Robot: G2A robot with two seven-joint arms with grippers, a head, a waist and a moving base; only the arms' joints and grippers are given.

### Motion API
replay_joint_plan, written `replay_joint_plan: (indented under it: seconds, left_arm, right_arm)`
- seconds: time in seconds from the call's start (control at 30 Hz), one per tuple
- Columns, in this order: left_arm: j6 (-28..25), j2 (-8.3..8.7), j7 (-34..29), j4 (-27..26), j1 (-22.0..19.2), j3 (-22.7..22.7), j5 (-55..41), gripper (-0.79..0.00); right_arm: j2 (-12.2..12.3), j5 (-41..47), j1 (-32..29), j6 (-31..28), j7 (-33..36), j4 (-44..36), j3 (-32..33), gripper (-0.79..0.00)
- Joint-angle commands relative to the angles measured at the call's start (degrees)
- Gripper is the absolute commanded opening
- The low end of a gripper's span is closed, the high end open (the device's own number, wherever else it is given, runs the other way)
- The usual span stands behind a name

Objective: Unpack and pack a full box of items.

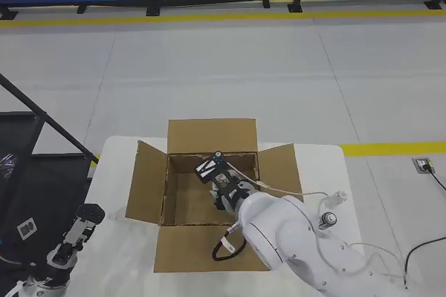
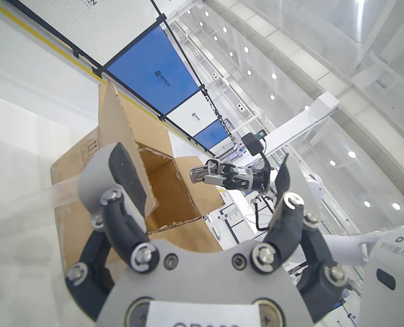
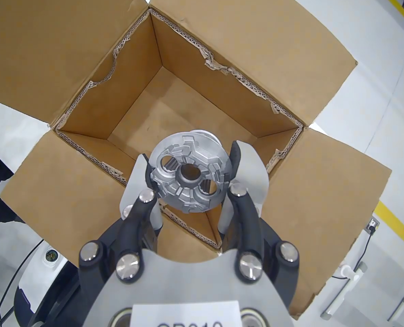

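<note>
The box (image 1: 208, 197), of brown cardboard, is set on the white tabletop (image 1: 119, 160) with all four flaps folded outward and ragged, torn edges along its rim. At the left, beside the tabletop's left edge and apart from the box, the left gripper (image 1: 88, 215) is seen, its jaws spread wide with nothing between them. In its wrist view the box's nearest flap is partly hidden behind one finger (image 2: 127, 171). In the middle, the near flap and part of the box's interior are covered in the top view by the right arm (image 1: 282, 237). The right gripper (image 3: 191, 159) is held over the box opening, its jaws closed on a metal part (image 3: 191, 180) that is gripped by its rim on two opposite sides. The part is a grey cast disc with a dark central bore, round holes around the bore and raised angular ribs. A second flange behind it is largely hidden. To the right, on the tabletop near the right flap, a small metal piece (image 1: 328, 219) is too small to be made out
</note>
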Motion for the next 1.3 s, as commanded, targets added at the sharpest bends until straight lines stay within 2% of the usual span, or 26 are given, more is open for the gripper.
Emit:
replay_joint_plan:
  seconds: [0.0,0.27,0.33,0.43,0.57,0.73,0.93,1.07,1.1,1.17,1.2,1.23,1.27]
  left_arm:
    - [0.0,0.0,0.0,0.0,0.0,0.0,0.0,0.0]
    - [0.0,0.0,0.0,0.0,0.0,0.0,0.0,0.0]
    - [0.0,0.0,0.0,0.0,0.0,0.0,0.0,0.0]
    - [0.0,0.0,0.0,0.0,0.0,0.0,0.0,0.0]
    - [0.0,0.0,0.0,0.0,0.0,0.0,0.0,0.0]
    - [0.0,0.0,0.0,0.0,0.0,0.0,0.0,0.0]
    - [0.0,0.0,0.0,0.0,0.0,0.0,0.0,0.0]
    - [0.0,0.0,0.0,0.0,0.0,0.0,0.0,0.0]
    - [0.0,0.0,0.0,0.0,0.0,0.0,0.0,0.0]
    - [0.0,0.0,0.0,0.0,0.0,0.0,0.0,0.0]
    - [0.0,0.0,0.0,0.0,0.0,0.0,0.0,0.0]
    - [0.0,0.0,0.0,0.0,0.0,0.0,0.0,0.0]
    - [0.0,0.0,0.0,0.0,0.0,0.0,0.0,0.0]
  right_arm:
    - [0.0,0.0,0.0,0.0,0.0,0.0,0.0,-0.785]
    - [0.0,0.2,-0.2,-0.1,-0.5,0.2,0.0,-0.785]
    - [-0.3,1.9,-0.8,-1.8,-3.8,3.0,0.4,-0.785]
    - [-2.0,6.8,2.1,-4.6,-8.0,10.4,-0.7,-0.785]
    - [-5.8,12.4,9.0,-7.3,-11.0,24.0,-5.3,-0.785]
    - [-12.0,19.0,15.7,-9.6,-14.1,41.8,-11.7,-0.785]
    - [-19.1,23.7,18.7,-13.1,-18.1,58.2,-17.1,-0.785]
    - [-22.9,25.2,19.2,-14.9,-21.6,66.8,-18.6,-0.785]
    - [-23.7,25.7,19.2,-15.2,-22.3,69.0,-18.7,-0.566]
    - [-25.2,26.4,19.4,-16.1,-23.2,72.5,-19.0,-0.289]
    - [-25.9,26.6,19.5,-16.6,-23.8,74.0,-19.1,-0.108]
    - [-26.5,26.8,19.6,-16.9,-24.2,75.4,-19.1,0.0]
    - [-27.1,27.0,19.7,-17.2,-24.6,76.6,-19.1,0.0]
